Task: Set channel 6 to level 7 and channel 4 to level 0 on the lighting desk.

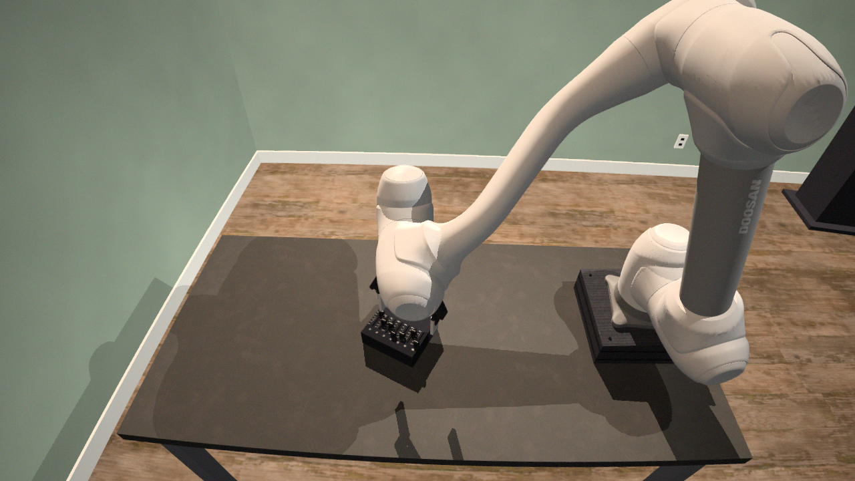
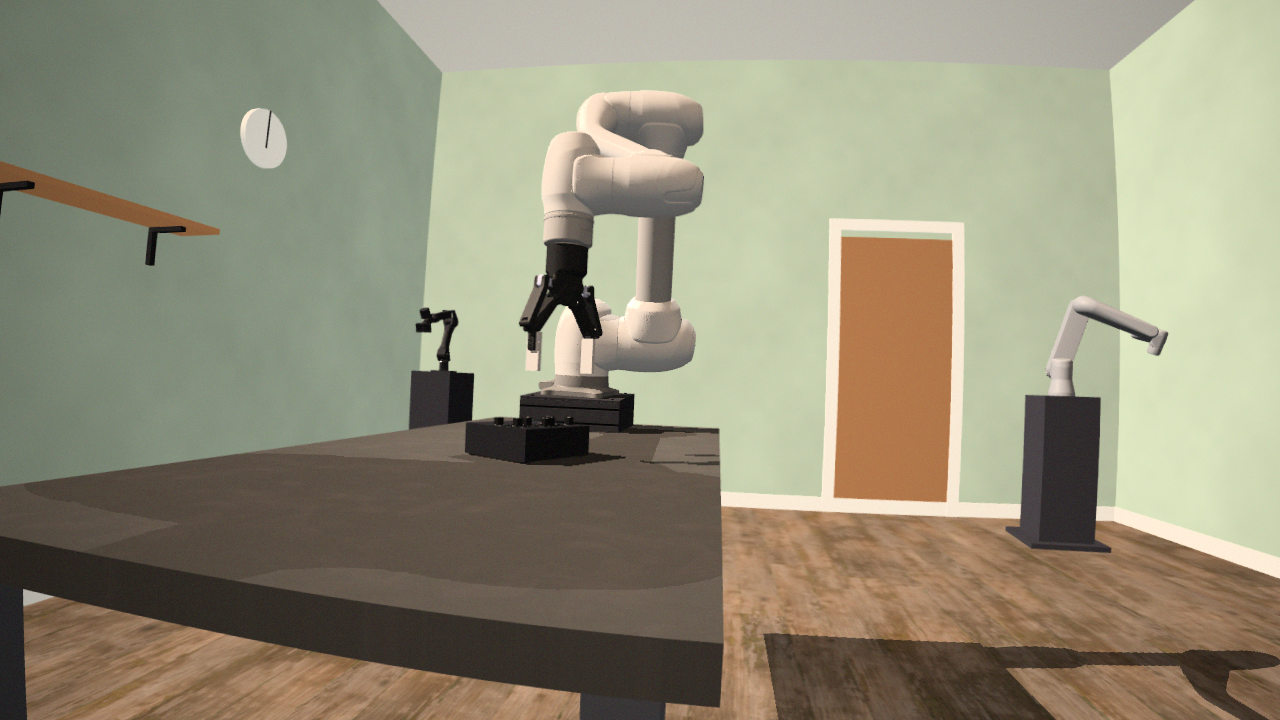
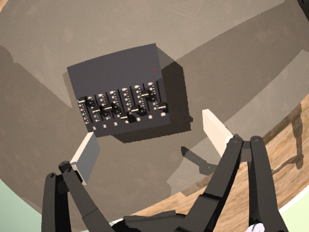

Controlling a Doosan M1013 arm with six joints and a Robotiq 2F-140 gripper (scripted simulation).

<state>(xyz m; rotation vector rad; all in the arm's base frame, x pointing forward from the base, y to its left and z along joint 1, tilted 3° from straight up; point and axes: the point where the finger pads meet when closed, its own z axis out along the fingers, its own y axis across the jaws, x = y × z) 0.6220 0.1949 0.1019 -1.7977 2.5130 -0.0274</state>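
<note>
The lighting desk is a small black box with a row of several faders, standing on the dark table near its middle. It also shows in the exterior view and in the wrist view. In the wrist view the fader knobs sit at different heights along their slots. My gripper hangs well above the desk with its fingers wide open and nothing between them. In the wrist view the gripper shows a pale fingertip on each side of the desk's fader end.
The arm's black base plate is bolted to the table's right side. Two other small robot arms on dark pedestals stand away from the table, by the walls.
</note>
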